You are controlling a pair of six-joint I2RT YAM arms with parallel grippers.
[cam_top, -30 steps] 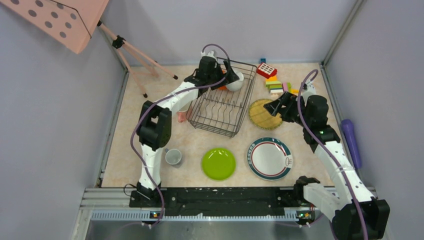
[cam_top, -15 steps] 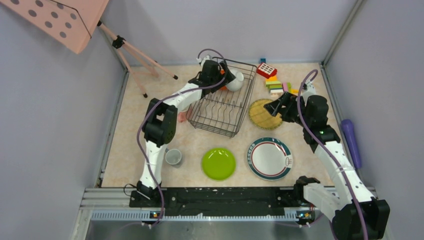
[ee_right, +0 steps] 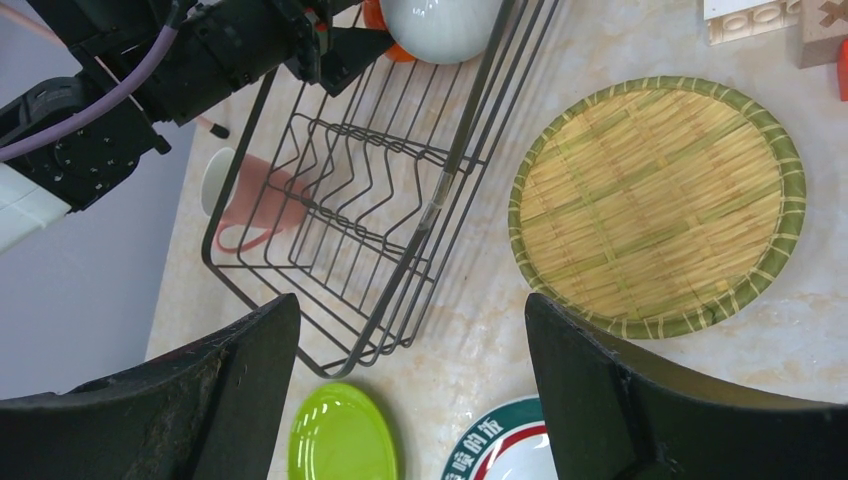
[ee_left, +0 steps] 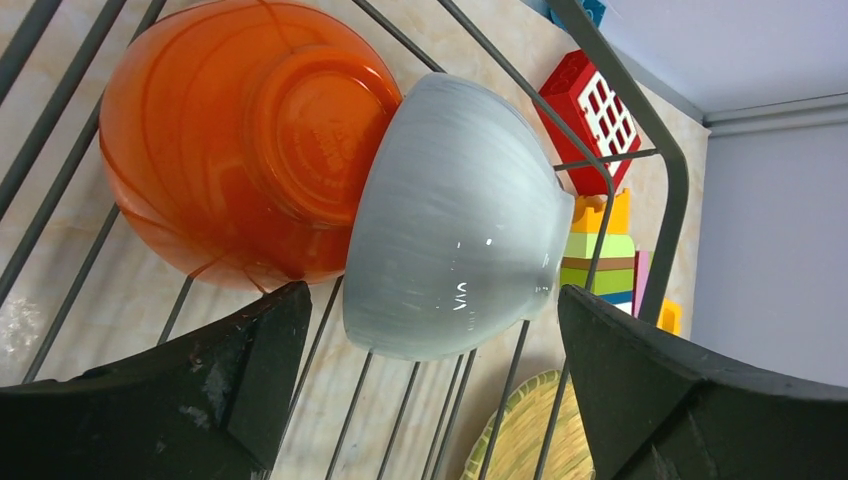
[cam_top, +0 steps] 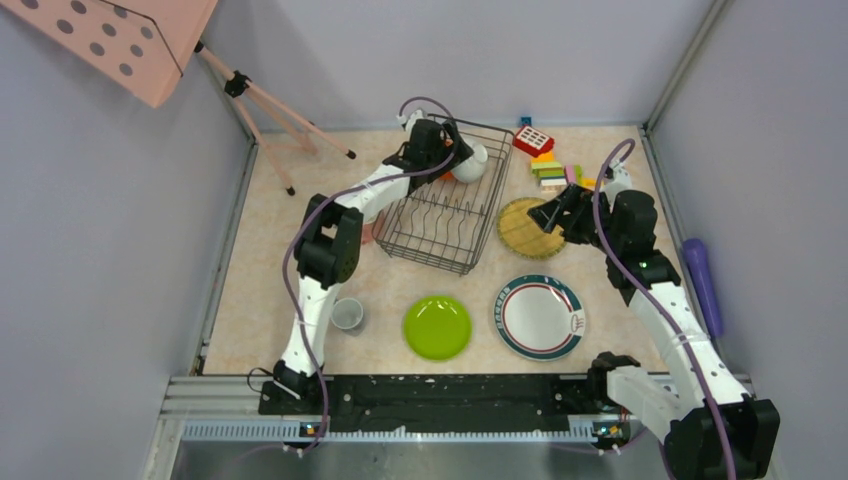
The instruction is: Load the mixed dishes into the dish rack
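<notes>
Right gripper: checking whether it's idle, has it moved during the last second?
No. The right gripper stays open over the straw mat's right edge, just below the toy blocks as before.

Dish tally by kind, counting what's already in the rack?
Plates: 2 (lime-green plate, white plate)
Cups: 2 (pink cup, loose whitish cup)
Bowls: 2 (orange bowl, whitish bowl)
Mats: 1 (straw mat)
Total: 7

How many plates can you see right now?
2. The lime-green plate lies flat on the table, nearer the arms than the dish rack; the white dark-rimmed plate lies beside it on the right. No others show in the rack.
</notes>
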